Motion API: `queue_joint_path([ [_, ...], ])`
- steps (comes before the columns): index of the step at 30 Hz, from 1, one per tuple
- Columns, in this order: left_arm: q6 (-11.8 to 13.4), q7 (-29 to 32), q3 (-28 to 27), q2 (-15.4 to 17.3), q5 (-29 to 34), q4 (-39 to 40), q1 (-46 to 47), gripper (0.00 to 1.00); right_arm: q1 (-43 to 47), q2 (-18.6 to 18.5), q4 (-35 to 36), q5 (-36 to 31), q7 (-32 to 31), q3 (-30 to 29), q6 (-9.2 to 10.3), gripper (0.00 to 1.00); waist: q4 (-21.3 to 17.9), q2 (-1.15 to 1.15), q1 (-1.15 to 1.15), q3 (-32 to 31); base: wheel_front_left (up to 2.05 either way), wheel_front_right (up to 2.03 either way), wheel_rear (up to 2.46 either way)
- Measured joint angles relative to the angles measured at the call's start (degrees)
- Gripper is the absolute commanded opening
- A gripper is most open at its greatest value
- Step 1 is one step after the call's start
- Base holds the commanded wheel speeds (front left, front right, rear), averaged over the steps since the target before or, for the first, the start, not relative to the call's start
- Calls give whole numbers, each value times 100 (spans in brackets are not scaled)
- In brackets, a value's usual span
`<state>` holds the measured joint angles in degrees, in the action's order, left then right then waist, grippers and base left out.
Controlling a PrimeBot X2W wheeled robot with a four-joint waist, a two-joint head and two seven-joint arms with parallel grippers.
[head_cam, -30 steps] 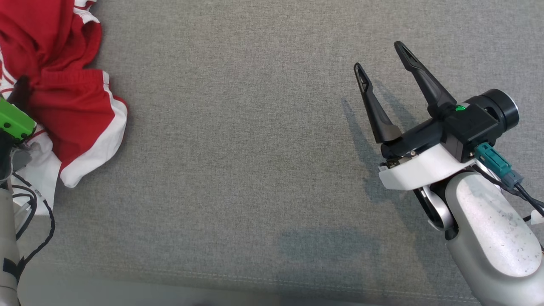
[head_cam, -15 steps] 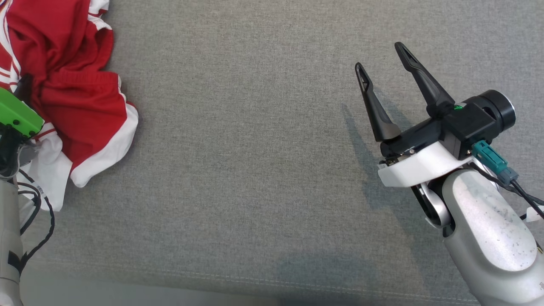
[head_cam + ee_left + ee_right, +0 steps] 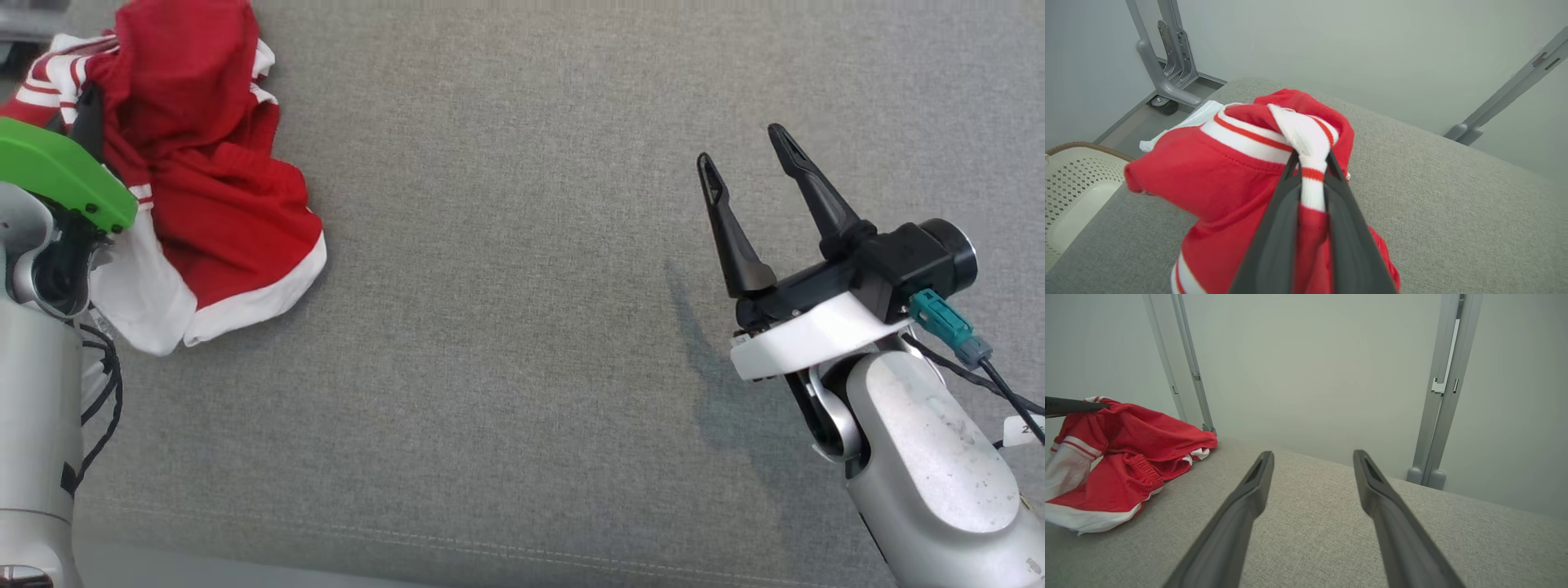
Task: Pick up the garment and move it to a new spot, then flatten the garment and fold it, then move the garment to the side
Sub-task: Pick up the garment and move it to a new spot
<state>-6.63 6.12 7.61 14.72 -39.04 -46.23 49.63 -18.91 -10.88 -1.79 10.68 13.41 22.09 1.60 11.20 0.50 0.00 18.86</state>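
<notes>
The garment (image 3: 220,204) is a red and white sports piece, crumpled at the far left of the grey cushioned surface (image 3: 506,343). My left gripper (image 3: 88,104) is shut on a white, red-striped band of it. In the left wrist view the two dark fingers (image 3: 1278,220) pinch that band, and the garment (image 3: 1208,175) is bunched up around them, its top lifted. My right gripper (image 3: 740,145) hovers open over bare fabric at the right, well apart from the cloth. In the right wrist view the right gripper (image 3: 1312,455) holds nothing, and the garment (image 3: 1126,457) lies to the far left.
A white perforated basket (image 3: 1073,188) stands beside the surface's left end. Grey metal frame legs (image 3: 1167,61) rise behind it, and another upright (image 3: 1437,396) stands past the far edge. The surface's front seam (image 3: 408,539) runs along the bottom of the head view.
The head camera has shifted, so the whole scene sits further right and lower. The left gripper has closed on the striped band and raised it, bunching the garment. The right gripper stays open.
</notes>
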Motion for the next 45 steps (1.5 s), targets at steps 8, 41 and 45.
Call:
queue_joint_path([
  [8,-49,-187,492,-136,249,338,163,0,324,159,-186,238,68,-36,-9,100,15,0,0,-577,0,0,0],
  [41,-52,374,2515,-714,-155,2074,-1428,0,1040,277,215,413,116,-312,-9,100,-2155,0,0,-1450,0,0,0],
  [45,-52,303,2664,-554,108,1994,-1784,0,1057,243,324,413,118,-464,-3,100,-2354,0,0,-1334,0,0,0],
])
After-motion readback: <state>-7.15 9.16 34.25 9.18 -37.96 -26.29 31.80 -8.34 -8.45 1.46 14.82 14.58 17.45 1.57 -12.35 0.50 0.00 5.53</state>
